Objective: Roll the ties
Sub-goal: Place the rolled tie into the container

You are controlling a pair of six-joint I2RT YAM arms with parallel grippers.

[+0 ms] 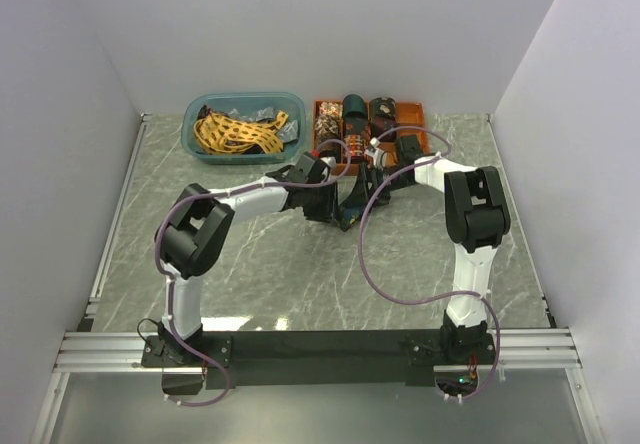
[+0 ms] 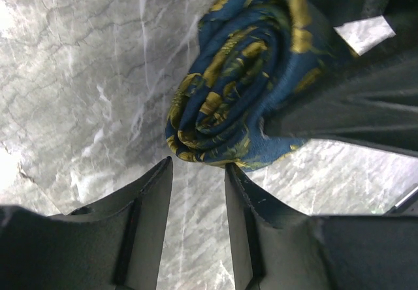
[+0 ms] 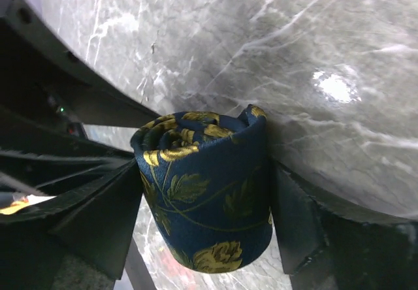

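The rolled tie [image 3: 202,198] is showing navy with gold roses. The tabletop [image 1: 300,284] is showing white-veined grey marble.

Marble table [image 1: 300,284], teal bin [image 1: 243,157], orange tray [image 1: 424,116]

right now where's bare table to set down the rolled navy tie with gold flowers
Free: the grey marble tabletop between left arm and right arm, down to the black near rail, and left of the left arm. Crowded: the back edge, with teal plastic bin and orange tray.
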